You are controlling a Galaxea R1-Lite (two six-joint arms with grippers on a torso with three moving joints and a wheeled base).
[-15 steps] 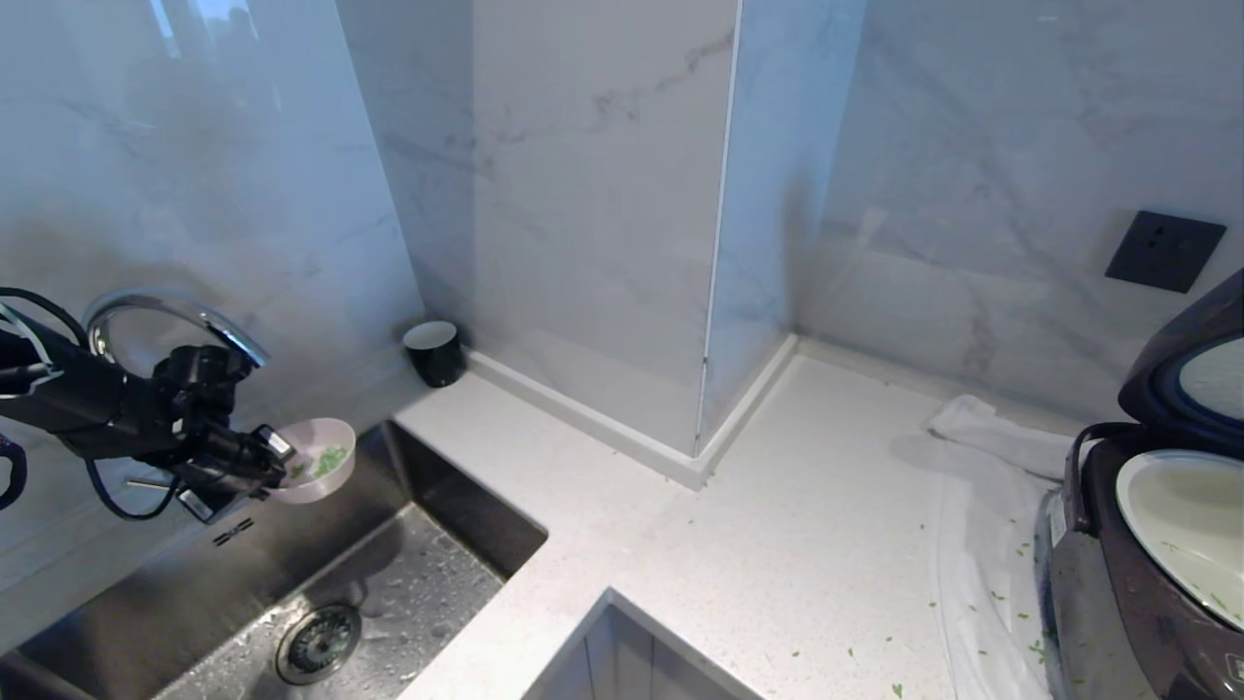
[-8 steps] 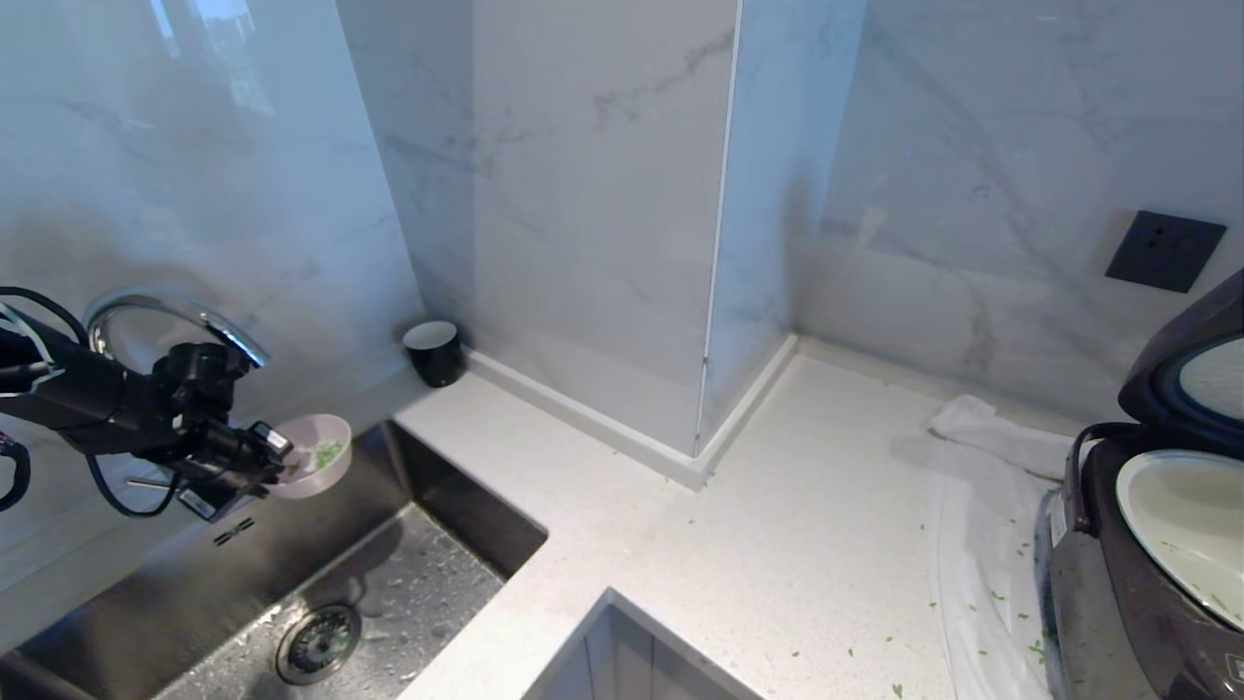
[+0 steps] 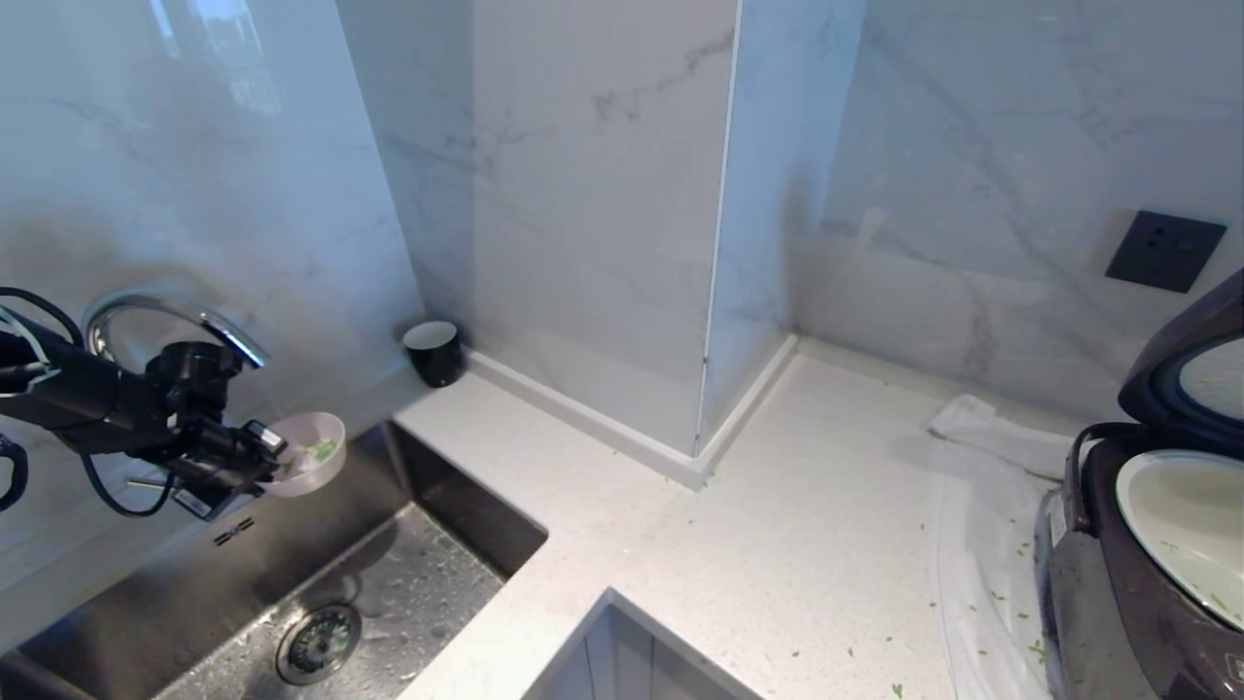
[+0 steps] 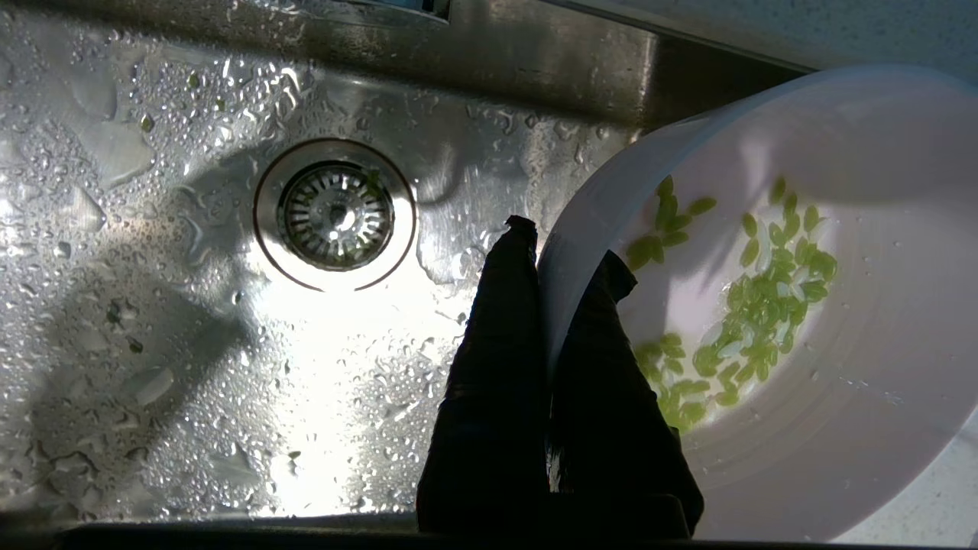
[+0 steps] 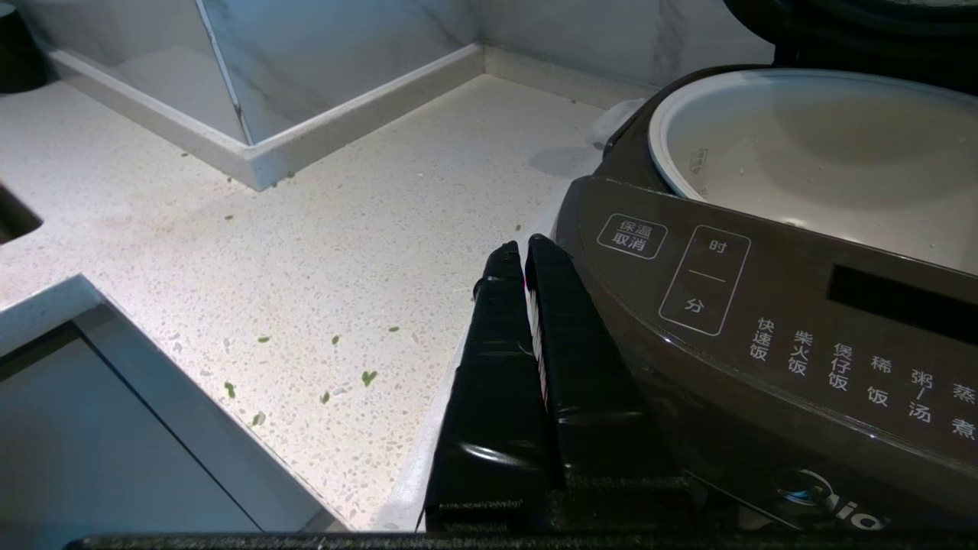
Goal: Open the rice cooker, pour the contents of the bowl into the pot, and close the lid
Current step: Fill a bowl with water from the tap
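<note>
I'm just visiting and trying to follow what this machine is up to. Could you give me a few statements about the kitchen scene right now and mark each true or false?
1. The left pincer grips the rim of the small pale pink round bowl. True.
2. The bowl is held over the steel sink. True.
3. The bowl is empty. False: small bright green chopped bits lie inside it.
4. The dark brown-grey rice cooker has its lid shut. False: the lid stands raised and the round cream-white inner pot is exposed.
5. The small black cup stands inside the sink. False: it stands on the counter by the wall.
</note>
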